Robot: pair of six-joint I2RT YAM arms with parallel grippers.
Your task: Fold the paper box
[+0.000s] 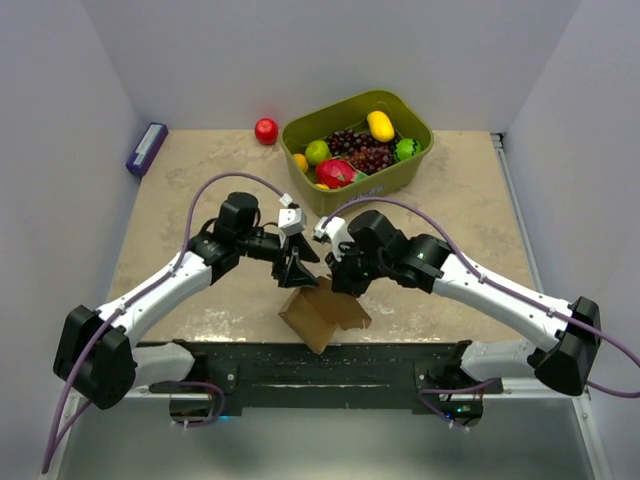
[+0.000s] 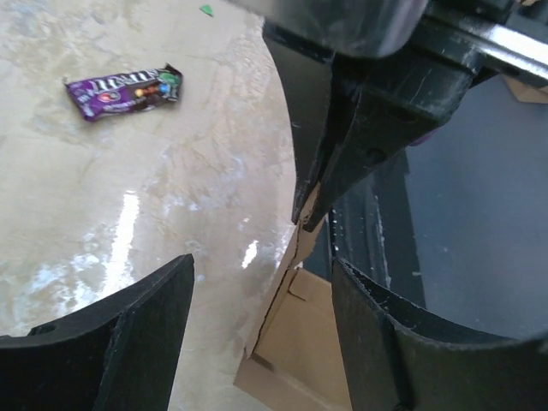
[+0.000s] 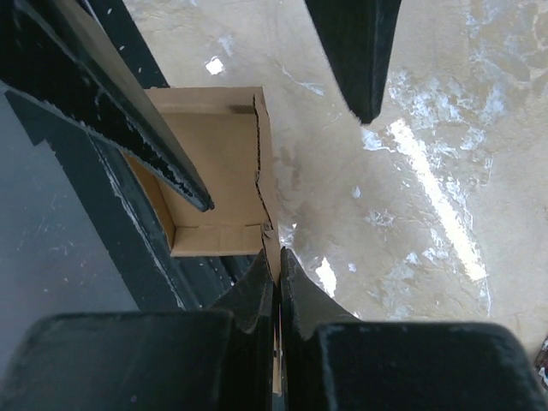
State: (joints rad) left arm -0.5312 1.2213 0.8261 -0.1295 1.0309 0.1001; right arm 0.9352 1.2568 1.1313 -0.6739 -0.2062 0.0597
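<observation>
The paper box (image 1: 322, 312) is plain brown cardboard, half formed with its top open, and hangs tilted in the air over the table's near edge. My right gripper (image 1: 345, 283) is shut on the upper edge of one box wall; the right wrist view shows its jaws (image 3: 276, 257) pinched on that thin wall above the box's open inside (image 3: 214, 154). My left gripper (image 1: 297, 272) is open just above the box. In the left wrist view its fingers (image 2: 128, 342) straddle the box wall (image 2: 308, 342) without touching it.
An olive-green bin (image 1: 372, 186) of toy fruit stands at the back, with a red apple (image 1: 266, 131) to its left. A small purple box (image 1: 146, 148) lies at the back left. A purple candy packet (image 2: 124, 90) lies on the table. The black base rail (image 1: 330, 360) runs under the box.
</observation>
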